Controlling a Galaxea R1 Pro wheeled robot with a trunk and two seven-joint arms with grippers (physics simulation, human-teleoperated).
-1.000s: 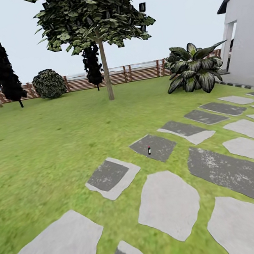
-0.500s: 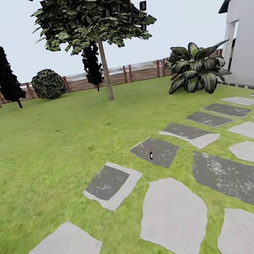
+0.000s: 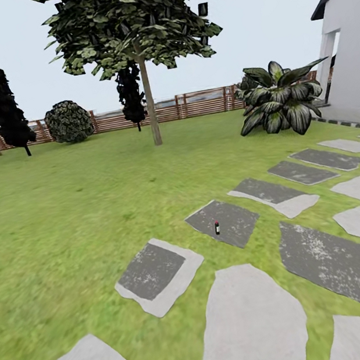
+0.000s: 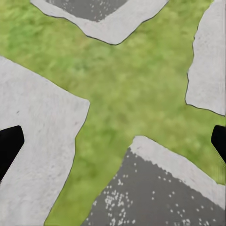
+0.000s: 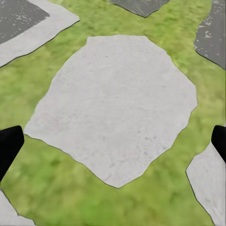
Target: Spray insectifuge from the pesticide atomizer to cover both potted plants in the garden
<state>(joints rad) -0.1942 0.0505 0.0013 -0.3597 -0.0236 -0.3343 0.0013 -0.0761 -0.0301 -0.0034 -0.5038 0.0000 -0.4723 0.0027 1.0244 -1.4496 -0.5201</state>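
Note:
The pesticide atomizer (image 3: 217, 228) is a tiny dark bottle standing upright on a dark grey stepping stone (image 3: 228, 218) in the garden, some way ahead at mid-picture. In the left wrist view my left gripper (image 4: 113, 143) is open over grass and stone edges, with only its dark fingertips (image 4: 9, 146) at the picture's sides. My right gripper (image 5: 113, 146) is likewise open above a pale stone (image 5: 117, 103), with nothing between its fingers. The potted plants are out of view.
Pale and dark stepping stones (image 3: 335, 259) run across the lawn to the right. Beyond stand a thin-trunked tree (image 3: 151, 108), a round bush (image 3: 69, 121), a broad-leaved plant (image 3: 279, 103), a slatted fence (image 3: 196, 104) and a white house wall (image 3: 357, 78).
The whole head view has shifted: the camera has moved forward, so the stones and the atomizer sit lower and slightly larger in the picture. Nothing in the garden itself has moved.

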